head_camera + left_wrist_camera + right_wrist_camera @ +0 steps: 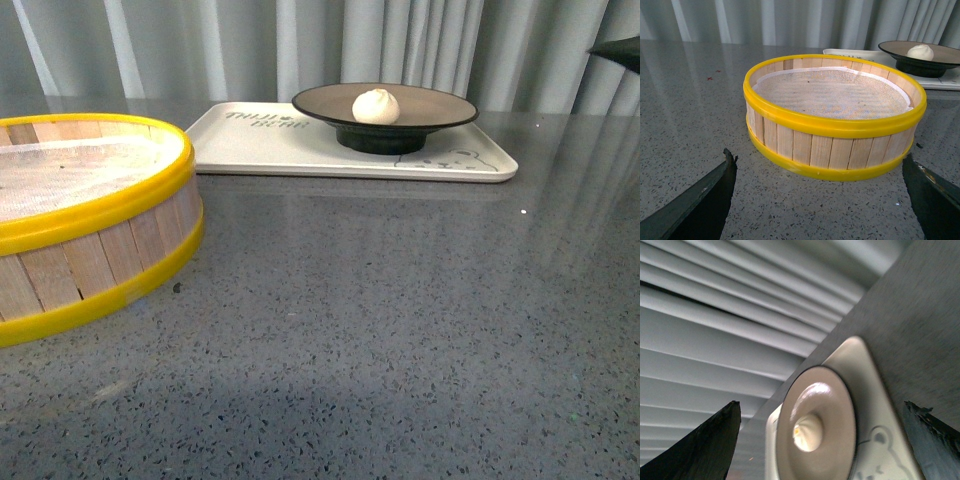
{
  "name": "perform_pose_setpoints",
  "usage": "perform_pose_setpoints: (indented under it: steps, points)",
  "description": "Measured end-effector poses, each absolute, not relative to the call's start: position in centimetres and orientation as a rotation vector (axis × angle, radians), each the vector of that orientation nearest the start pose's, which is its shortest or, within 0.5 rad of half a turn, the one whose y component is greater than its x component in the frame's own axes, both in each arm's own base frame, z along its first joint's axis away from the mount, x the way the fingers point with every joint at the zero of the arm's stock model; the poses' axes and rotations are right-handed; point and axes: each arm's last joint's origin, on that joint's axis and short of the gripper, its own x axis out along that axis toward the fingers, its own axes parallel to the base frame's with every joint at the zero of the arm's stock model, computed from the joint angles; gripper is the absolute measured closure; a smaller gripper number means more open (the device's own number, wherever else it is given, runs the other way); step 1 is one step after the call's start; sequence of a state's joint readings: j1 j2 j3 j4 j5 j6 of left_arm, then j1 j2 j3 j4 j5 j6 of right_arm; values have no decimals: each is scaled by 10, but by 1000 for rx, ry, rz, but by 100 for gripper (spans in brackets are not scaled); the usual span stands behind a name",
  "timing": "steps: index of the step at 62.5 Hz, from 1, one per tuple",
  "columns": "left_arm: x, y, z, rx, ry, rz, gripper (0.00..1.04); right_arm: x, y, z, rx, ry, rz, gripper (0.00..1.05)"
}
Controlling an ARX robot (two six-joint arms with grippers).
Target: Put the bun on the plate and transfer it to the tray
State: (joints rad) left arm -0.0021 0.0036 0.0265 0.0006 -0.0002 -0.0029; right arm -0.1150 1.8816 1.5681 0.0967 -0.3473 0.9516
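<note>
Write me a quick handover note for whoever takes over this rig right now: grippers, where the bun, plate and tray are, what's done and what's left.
Left gripper: open, empty, facing the steamer.
Right gripper: open, empty, off the table, looking at the tray.
Bun sits on the plate; the plate stands on the tray.
Done: bun plated, plate on tray.
Left: apparently nothing; steamer looks empty.
</note>
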Motion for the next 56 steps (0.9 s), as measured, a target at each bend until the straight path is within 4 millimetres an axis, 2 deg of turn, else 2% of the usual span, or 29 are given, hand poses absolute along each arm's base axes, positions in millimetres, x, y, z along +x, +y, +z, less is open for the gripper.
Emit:
perform_pose_setpoints:
  steps: [5,14,19,22,25,32,43,47,51,56]
  points:
    - [96,0,172,-3,-23,-2,7,401,-50,323,832,188,28,8]
    - [96,0,172,-3,-23,-2,7,301,-64,317,486,-9,-155,8]
    - [96,0,172,-3,-23,-2,7,267,-69,305,287,-109,-261,8]
    - [96,0,172,-3,-23,-2,7,255,-72,294,190,-109,-284,8]
    - [96,0,172,-3,-23,-2,7,241,-77,271,74,-71,-324,8]
    - [96,0,172,-3,-23,-2,7,222,-83,240,-30,-5,-353,8]
    - [96,0,172,-3,-23,-2,7,203,-90,226,-102,-10,-379,9]
    - [96,0,172,-3,-23,-2,7,197,-88,220,-62,-1,-209,19]
    - [96,0,172,-3,-23,-2,7,187,-75,208,-29,9,-53,31]
    - [96,0,172,-3,-24,-3,7,180,-61,198,-14,11,-11,46]
